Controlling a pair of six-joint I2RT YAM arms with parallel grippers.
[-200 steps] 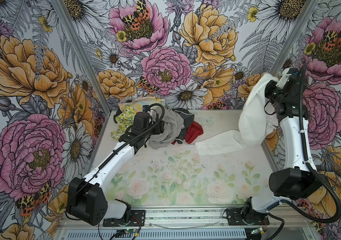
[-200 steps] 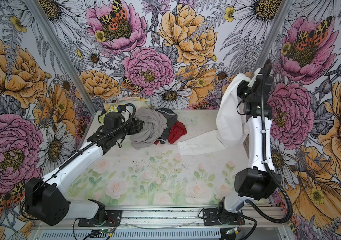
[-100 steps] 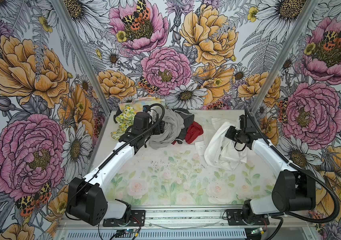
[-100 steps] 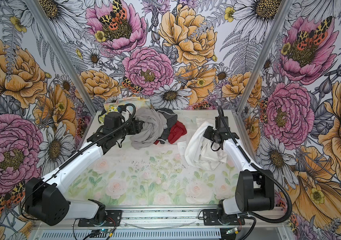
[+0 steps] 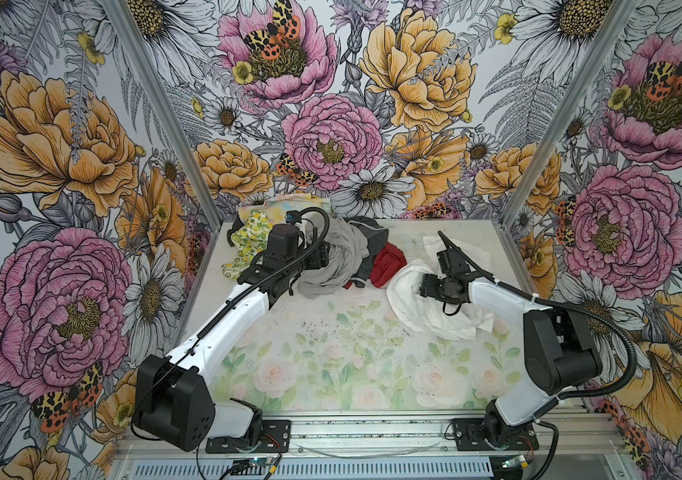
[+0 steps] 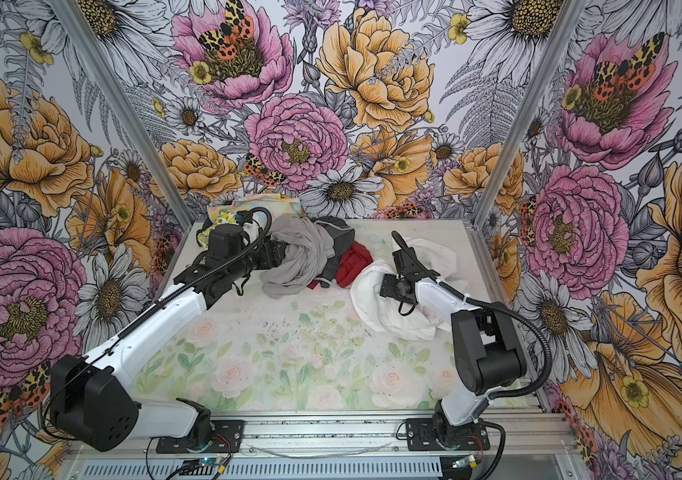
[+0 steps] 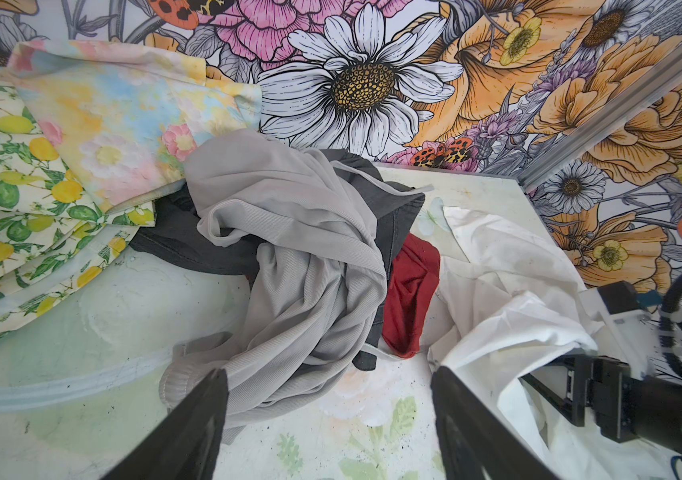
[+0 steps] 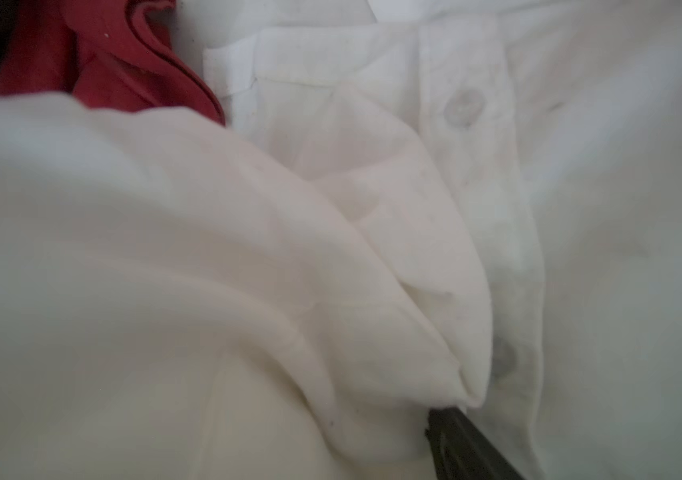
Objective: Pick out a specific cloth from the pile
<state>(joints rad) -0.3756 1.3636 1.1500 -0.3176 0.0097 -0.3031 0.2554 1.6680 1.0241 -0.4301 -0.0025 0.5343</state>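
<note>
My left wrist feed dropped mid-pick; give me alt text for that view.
Open, empty left gripper faces the pile: light grey garment, dark grey piece, red piece, lemon-print cloth, pastel floral cloth. The white shirt lies beside the red piece, right gripper on it.

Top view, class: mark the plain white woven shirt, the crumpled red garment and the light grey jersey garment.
plain white woven shirt [image 5: 443, 324]: in a top view, its near folds.
crumpled red garment [image 5: 387, 264]: in a top view, its middle.
light grey jersey garment [image 5: 339, 266]: in a top view, its twisted middle folds.
</note>
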